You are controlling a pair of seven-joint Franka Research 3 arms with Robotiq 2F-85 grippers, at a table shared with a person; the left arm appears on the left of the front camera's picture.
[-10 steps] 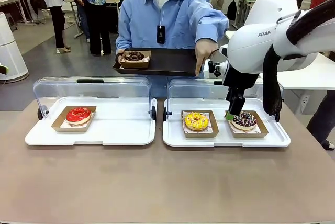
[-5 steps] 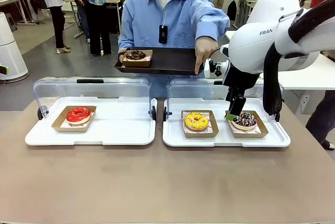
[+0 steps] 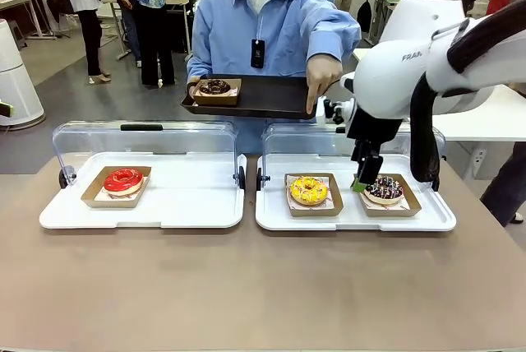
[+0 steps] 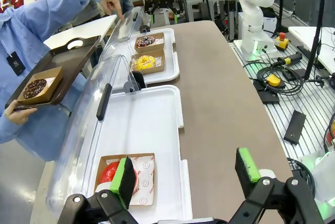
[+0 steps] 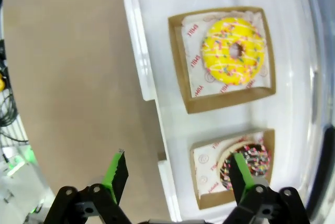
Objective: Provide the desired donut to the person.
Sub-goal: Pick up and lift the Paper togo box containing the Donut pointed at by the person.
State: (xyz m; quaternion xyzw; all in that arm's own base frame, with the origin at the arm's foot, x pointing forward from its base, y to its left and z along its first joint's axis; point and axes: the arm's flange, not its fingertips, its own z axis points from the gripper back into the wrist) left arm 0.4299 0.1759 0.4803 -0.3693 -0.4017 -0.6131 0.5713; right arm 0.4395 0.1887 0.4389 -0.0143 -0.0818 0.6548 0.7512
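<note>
The person [image 3: 263, 23] stands at the far side holding a black tray [image 3: 263, 99] that carries a boxed chocolate donut [image 3: 214, 87]. Their other hand [image 3: 320, 79] points a finger down toward the right white tray, roughly over the yellow sprinkled donut [image 3: 309, 190] [image 5: 232, 56]. My right gripper [image 3: 362, 184] [image 5: 178, 174] hangs open just above the left edge of the dark sprinkled donut [image 3: 385, 190] [image 5: 256, 157], holding nothing. My left gripper [image 4: 186, 174] is open and holds nothing, off to the left of the red donut's tray.
Two white trays [image 3: 189, 208] [image 3: 353, 219] sit side by side on the brown table [image 3: 246, 286], their clear hinged lids [image 3: 144, 142] standing open toward the person. Each donut lies in a brown cardboard box. Bystanders stand far behind.
My right arm and gripper have barely moved over the right tray. The person has kept the black tray at about the same height. Both grippers stay open.
</note>
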